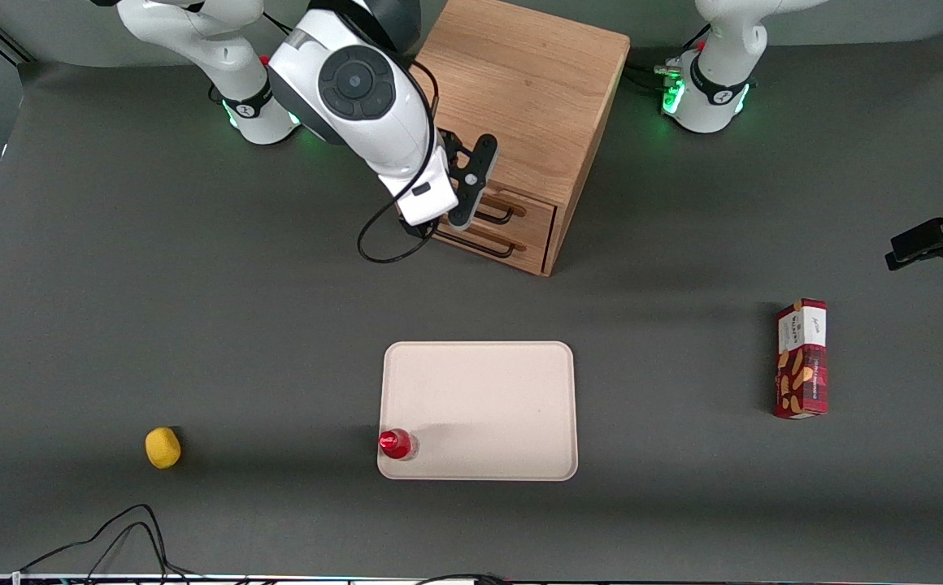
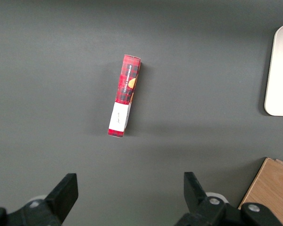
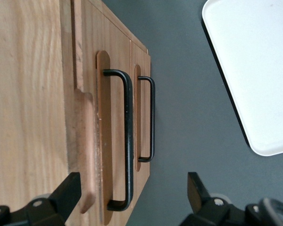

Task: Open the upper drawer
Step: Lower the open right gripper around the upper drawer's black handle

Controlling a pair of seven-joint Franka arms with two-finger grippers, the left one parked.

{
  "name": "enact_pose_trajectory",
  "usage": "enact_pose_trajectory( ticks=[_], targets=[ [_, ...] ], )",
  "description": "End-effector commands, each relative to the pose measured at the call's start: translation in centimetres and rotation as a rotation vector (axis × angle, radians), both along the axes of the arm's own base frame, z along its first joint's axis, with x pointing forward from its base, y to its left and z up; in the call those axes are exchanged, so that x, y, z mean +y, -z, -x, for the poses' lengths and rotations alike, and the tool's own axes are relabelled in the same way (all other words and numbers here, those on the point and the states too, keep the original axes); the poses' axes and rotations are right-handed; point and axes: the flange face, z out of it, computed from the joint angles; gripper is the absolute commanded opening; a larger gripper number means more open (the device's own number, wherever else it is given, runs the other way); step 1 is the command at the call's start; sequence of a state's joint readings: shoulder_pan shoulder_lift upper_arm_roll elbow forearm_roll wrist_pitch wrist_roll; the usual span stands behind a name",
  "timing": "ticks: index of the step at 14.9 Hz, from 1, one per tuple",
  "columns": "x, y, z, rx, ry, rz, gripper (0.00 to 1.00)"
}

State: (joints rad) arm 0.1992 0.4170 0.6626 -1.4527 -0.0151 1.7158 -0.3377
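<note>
The end effector (image 1: 473,180) hung just in front of the cabinet (image 1: 520,81), above its front edge, and its two fingers (image 3: 66,195) stood wide apart, released, holding nothing. I judge it was placed so because the handle (image 3: 127,141) of the upper drawer (image 3: 115,94) had to come between the fingers before any pull. In the right wrist view that black bar lay between the two fingertips, but not yet touched by them.

The upper drawer sat directly under the end effector, closed and flush with the lower drawer (image 3: 141,61), which was a step farther down from it. The drawer front faced the front camera and slightly away from the parked arm's end of the bench (image 1: 195,325). Its long axis, like the bar, ran level across the cabinet front, so the opening would probably go toward the tray (image 1: 480,410).
</note>
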Motion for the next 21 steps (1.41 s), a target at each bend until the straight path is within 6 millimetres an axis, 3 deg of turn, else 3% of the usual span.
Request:
enact_pose_trajectory(
  ticks=[1, 8, 21],
  targets=[
    [0.5, 0.6, -0.7, -0.005, -0.051, -0.007, 1.0],
    [1.0, 3.7, -0.8, 0.03, -0.117, 0.001, 1.0],
    [2.4, 7.4, -1.2, -0.015, -0.138, -0.006, 1.0]
  ],
)
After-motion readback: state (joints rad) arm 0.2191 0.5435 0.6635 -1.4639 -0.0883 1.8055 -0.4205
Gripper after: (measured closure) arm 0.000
